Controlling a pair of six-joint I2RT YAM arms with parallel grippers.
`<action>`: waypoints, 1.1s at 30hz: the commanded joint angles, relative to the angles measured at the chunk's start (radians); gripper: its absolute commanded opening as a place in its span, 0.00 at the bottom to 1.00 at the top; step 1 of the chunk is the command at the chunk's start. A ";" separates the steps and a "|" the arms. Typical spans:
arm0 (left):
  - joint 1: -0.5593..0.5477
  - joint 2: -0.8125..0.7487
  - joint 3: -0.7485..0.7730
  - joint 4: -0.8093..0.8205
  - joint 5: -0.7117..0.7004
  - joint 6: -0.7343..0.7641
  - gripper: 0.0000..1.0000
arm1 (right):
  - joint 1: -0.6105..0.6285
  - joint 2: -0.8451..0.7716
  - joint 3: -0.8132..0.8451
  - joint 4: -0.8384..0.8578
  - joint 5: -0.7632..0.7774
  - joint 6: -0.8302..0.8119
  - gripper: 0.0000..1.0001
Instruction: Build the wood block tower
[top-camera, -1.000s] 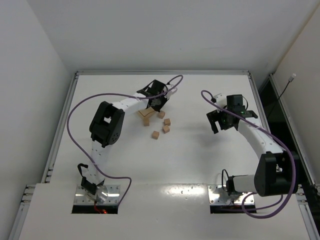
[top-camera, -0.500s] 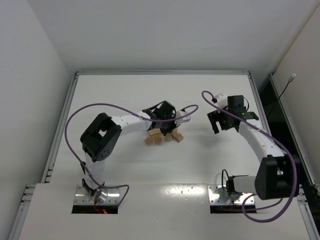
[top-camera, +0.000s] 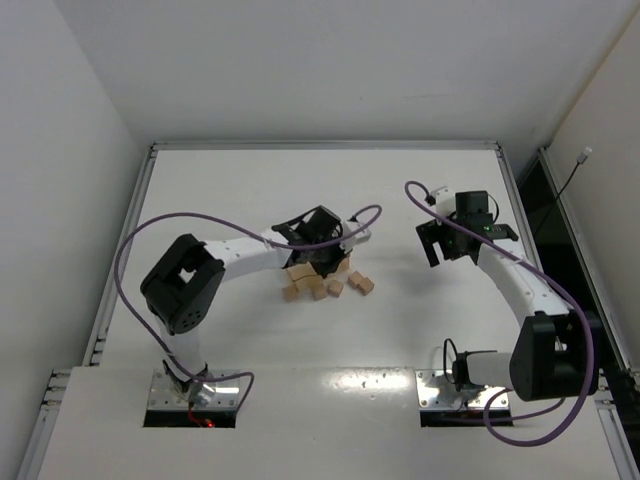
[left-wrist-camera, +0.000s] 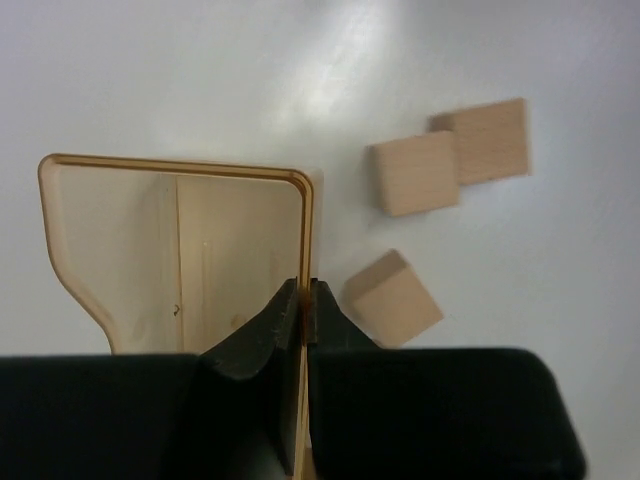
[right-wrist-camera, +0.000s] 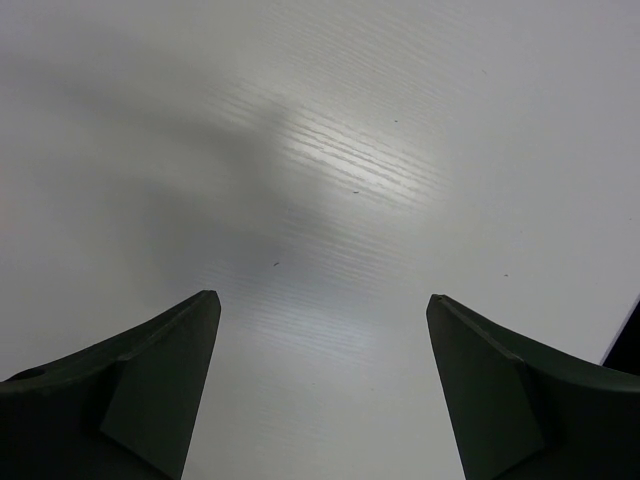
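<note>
Several small light-tan wooden cubes (top-camera: 335, 287) lie loose on the white table, not stacked; no tower stands. Three of them show in the left wrist view (left-wrist-camera: 412, 172), two touching and one alone close to my fingers. My left gripper (top-camera: 316, 243) is shut on the right wall of a light wooden tray (left-wrist-camera: 180, 250), its jaws pinching the thin amber-edged wall (left-wrist-camera: 302, 295). In the top view the tray (top-camera: 302, 271) shows just under this gripper, at the far edge of the cubes. My right gripper (top-camera: 452, 243) is open and empty to the right, over bare table (right-wrist-camera: 320, 330).
The white table has a raised rim (top-camera: 325, 146) at the far side and rails along both sides. Purple cables loop over both arms. The arm bases sit at the near edge.
My left gripper has swung with the tray from the far side toward the near side. The cubes now lie nearer and in a wider row. The right arm has hardly moved.
</note>
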 joint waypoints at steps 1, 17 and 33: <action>0.102 -0.079 0.062 0.058 -0.126 -0.213 0.00 | -0.015 -0.026 -0.003 0.049 0.014 0.035 0.81; 0.748 0.223 0.587 -0.302 -0.306 -0.312 0.00 | 0.005 0.026 0.058 0.069 -0.033 0.045 0.81; 0.901 0.427 0.742 -0.383 -0.131 -0.140 0.24 | 0.005 0.066 0.097 0.087 -0.109 0.052 0.83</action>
